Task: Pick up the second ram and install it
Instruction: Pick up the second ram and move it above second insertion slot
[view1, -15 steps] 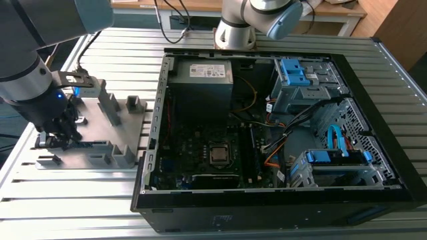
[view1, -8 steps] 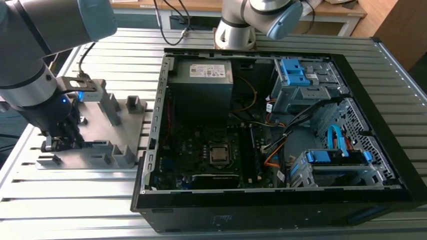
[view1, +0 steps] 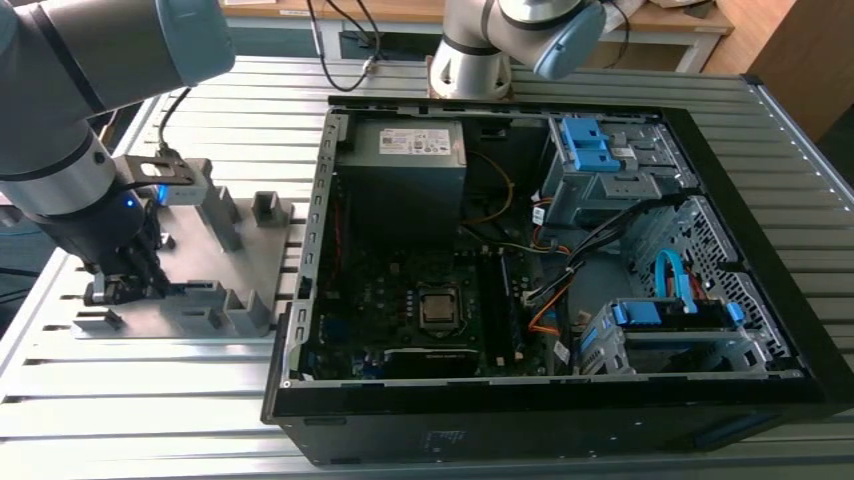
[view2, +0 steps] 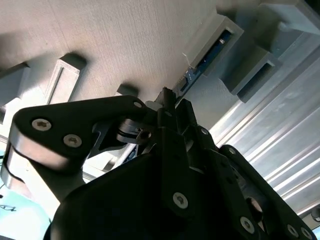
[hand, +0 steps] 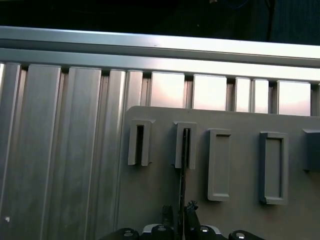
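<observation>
As the gripper (hand: 180, 214) seems open narrowly around the second ram (hand: 182, 167), slotted just ahead, we're mid-pick; lifting demands a straight pull.

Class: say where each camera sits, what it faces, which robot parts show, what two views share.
Exterior view: above the open black computer case; grey arm, black gripper show.
First wrist view: on the arm, faces grey slotted holder; gripper shows.
Second wrist view: behind the gripper, facing the holder.
Both share the thin blue-green memory stick.

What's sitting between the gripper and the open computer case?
In the exterior view, the grey holder plate, with its raised blocks, lies between the gripper and the computer case.
</observation>
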